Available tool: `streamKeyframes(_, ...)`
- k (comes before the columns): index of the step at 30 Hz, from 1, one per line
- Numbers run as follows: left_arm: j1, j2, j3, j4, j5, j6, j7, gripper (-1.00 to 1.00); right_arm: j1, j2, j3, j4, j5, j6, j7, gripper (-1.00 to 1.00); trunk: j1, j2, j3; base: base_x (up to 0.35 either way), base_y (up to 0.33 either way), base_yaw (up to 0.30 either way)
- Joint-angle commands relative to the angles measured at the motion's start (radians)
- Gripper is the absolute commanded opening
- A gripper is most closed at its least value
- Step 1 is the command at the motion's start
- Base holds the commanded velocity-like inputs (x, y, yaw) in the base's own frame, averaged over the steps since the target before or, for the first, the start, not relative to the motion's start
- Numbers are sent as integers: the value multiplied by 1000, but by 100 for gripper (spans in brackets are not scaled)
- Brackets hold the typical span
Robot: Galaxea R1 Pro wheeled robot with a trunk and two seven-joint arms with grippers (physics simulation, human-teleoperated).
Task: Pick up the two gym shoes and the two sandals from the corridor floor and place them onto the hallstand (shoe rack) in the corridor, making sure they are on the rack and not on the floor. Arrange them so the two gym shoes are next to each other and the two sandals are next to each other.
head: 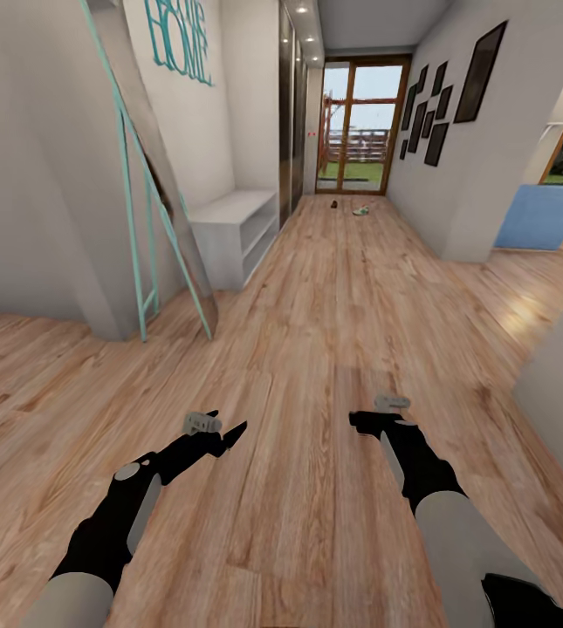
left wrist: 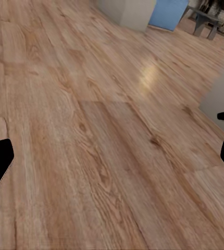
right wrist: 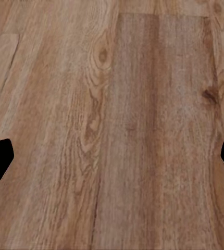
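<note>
I'm in transit down the corridor, both arms low and forward so nothing snags. Left gripper (head: 229, 433) and right gripper (head: 360, 420) are spread wide, empty, over the corridor floor (head: 316, 331). Far ahead near the glass door (head: 355, 126) lies a gym shoe (head: 361, 210) beside a dark item, probably a sandal (head: 334, 206). The hallstand (head: 233, 228) sits left, shelves bare.

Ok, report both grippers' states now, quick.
Left gripper: open, holding nothing, above the warm brown wood-plank floor.
Right gripper: open, holding nothing.
</note>
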Motion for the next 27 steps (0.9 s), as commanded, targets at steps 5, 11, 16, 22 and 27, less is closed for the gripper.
streamKeyframes(5, -1, -1, 5, 1, 7, 8, -2, 100, -1, 1, -4, -4, 9, 5, 2, 100, 0, 0, -1, 347, -141, 0)
streamKeyframes(11, -1, -1, 5, 2, 9, 7, 103, 100, -1, 1, -4, -4, 9, 5, 2, 100, 0, 0, 3, 342, -147, -94)
streamKeyframes(16, -1, -1, 5, 2, 9, 7, 104, 100, -1, 1, -4, -2, 9, 5, 2, 100, 0, 0, 9, 336, -148, -188)
streamKeyframes(22, -1, -1, 5, 2, 10, 7, 104, 100, -1, 1, -4, 0, 9, 5, 2, 100, 0, 0, 14, 336, -148, -100)
streamKeyframes(27, -1, -1, 5, 2, 10, 7, 104, 100, -1, 1, -4, 1, 9, 5, 1, 100, 0, 0, 15, 336, -143, -21)
